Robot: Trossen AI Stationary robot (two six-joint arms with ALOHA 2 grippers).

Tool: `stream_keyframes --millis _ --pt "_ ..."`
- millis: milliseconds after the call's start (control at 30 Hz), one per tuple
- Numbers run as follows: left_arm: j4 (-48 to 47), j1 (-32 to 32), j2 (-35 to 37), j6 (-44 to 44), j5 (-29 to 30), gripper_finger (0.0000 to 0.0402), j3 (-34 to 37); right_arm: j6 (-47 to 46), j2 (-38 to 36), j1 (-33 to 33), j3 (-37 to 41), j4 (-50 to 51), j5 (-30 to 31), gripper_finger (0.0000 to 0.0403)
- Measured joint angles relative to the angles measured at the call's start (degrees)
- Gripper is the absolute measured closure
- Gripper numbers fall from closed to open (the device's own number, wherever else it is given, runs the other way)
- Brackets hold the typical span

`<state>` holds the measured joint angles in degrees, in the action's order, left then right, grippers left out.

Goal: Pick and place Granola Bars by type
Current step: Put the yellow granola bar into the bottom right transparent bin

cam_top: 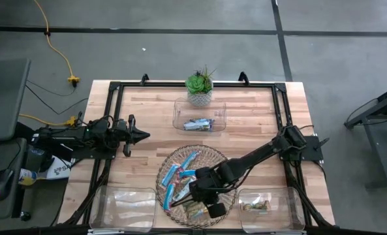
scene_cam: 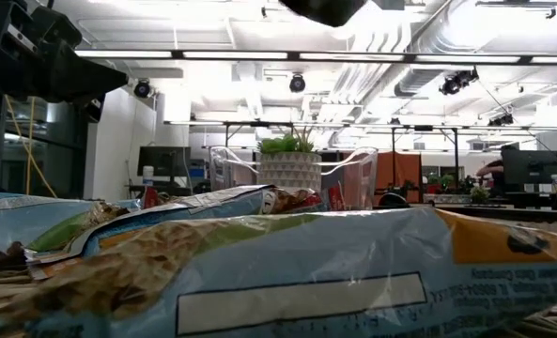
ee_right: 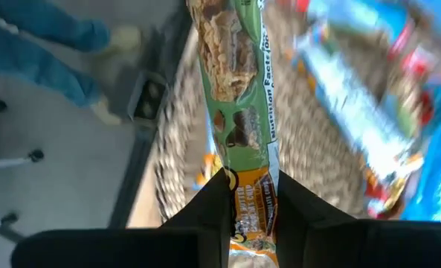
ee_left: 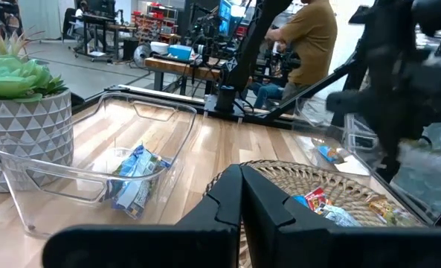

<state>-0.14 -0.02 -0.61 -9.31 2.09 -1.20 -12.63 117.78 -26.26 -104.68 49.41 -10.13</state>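
Note:
Granola bars lie in a round wicker tray (cam_top: pixel 214 155): several bright blue ones (cam_top: pixel 179 175) and tan-green ones (cam_top: pixel 194 209) at its near side. My right gripper (cam_top: pixel 201 196) (ee_right: pixel 251 212) reaches over the tray from the right and is shut on a tan-green bar (ee_right: pixel 239 89). Silvery-blue bars (cam_top: pixel 198 123) lie in the far clear bin (cam_top: pixel 220 111). Tan-green bars (cam_top: pixel 255 205) lie in the near right bin (cam_top: pixel 291 207). My left gripper (cam_top: pixel 143 136) (ee_left: pixel 241 195) waits shut above the table's left side. My right gripper pinches the tan-green bar by its orange-printed end (ee_right: pixel 251 195) between the two fingers (ee_right: pixel 213 205). The fingers lie along the bar, which runs straight on away from them over the tray. Whether its other end rests on the tray, I cannot tell.
A near left clear bin (cam_top: pixel 124 203) holds nothing. A potted green plant (cam_top: pixel 200 88) stands behind the far bin. A black frame (cam_top: pixel 115 88) rims the table. In the left wrist view a person (ee_left: pixel 309 37) sits in the room beyond.

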Motion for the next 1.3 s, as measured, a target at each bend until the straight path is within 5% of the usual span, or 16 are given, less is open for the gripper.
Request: stream_keyframes --millis 667,1300 --pt "0.0 0.0 0.0 0.0 0.0 0.0401 0.0 -1.6 -0.1 0.0 -30.0 20.9 5.6 0.0348" --pt "0.0 0.0 0.0 0.0 0.0 0.0401 0.0 -24.6 -26.0 -7.8 -19.1 28.4 17.4 0.0348"
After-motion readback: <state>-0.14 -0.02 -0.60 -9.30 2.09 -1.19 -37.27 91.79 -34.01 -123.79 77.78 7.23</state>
